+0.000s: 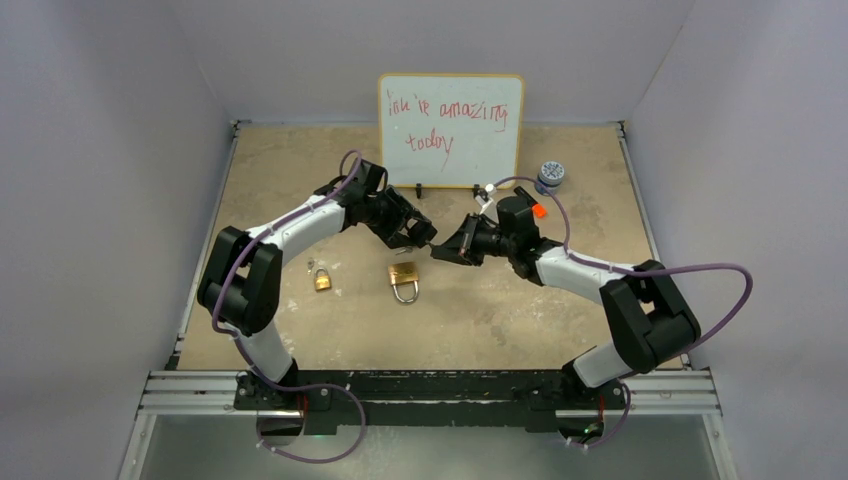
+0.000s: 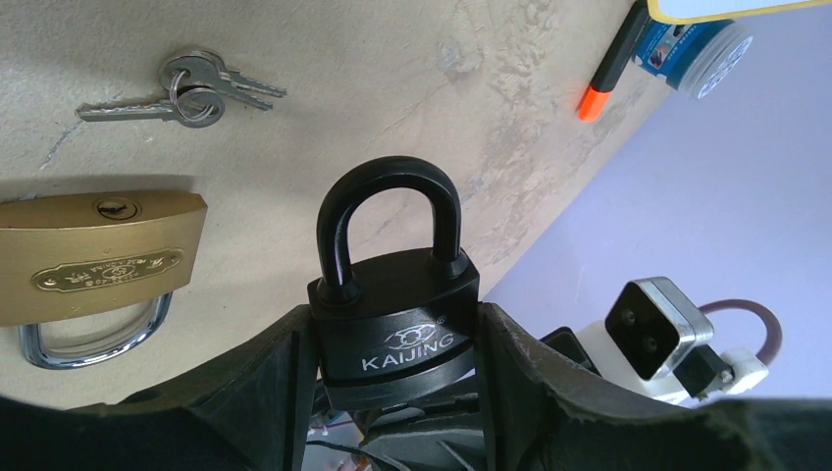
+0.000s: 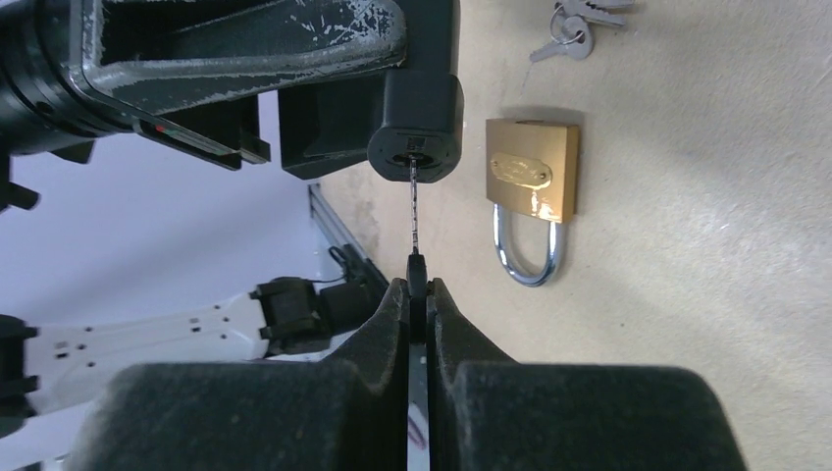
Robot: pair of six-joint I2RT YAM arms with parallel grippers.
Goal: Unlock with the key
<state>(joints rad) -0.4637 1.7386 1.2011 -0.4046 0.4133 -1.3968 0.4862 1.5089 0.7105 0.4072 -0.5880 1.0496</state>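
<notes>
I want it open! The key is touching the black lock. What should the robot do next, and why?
Probably push the right tool straight forward: the key has only its tip at the black padlock, held by the left tool, with most blade bare.

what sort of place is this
Probably a robotics lab test cell: a tabletop boxed in by plain grey walls, two arms bolted to a metal rail, and a handwritten whiteboard propped at the back.

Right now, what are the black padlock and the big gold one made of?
Black padlock: probably metal under a matte black coating all over. Gold padlock: looks like brass, golden with a soft sheen; its shackle is mirror-bright, likely chromed steel.
</notes>
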